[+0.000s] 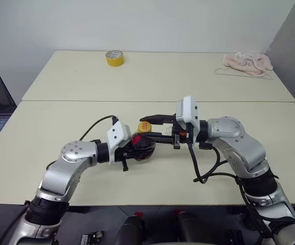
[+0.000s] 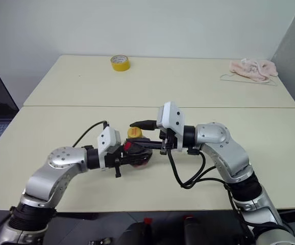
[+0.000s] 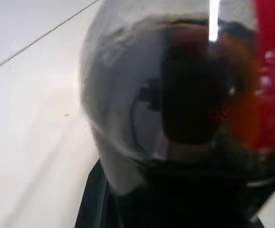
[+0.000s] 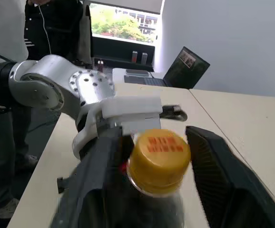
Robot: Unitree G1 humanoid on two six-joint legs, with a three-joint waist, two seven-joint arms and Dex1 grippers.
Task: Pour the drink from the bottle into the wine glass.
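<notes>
Looking down, we see our left gripper (image 1: pixel 137 146) clamped on the bottle (image 1: pixel 143 145) above the table's (image 1: pixel 60 122) near half, while the right wrist view shows our right gripper (image 4: pixel 159 156) parted around its cap (image 4: pixel 159 161).

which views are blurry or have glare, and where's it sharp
Left wrist view: the bottle sits so close it is soft, with a bright white glare streak near its top. Right wrist view: the yellow cap is fairly sharp, the near black fingers smear, and the window behind is bright. Left eye view: evenly lit, the tape roll crisp.
</notes>
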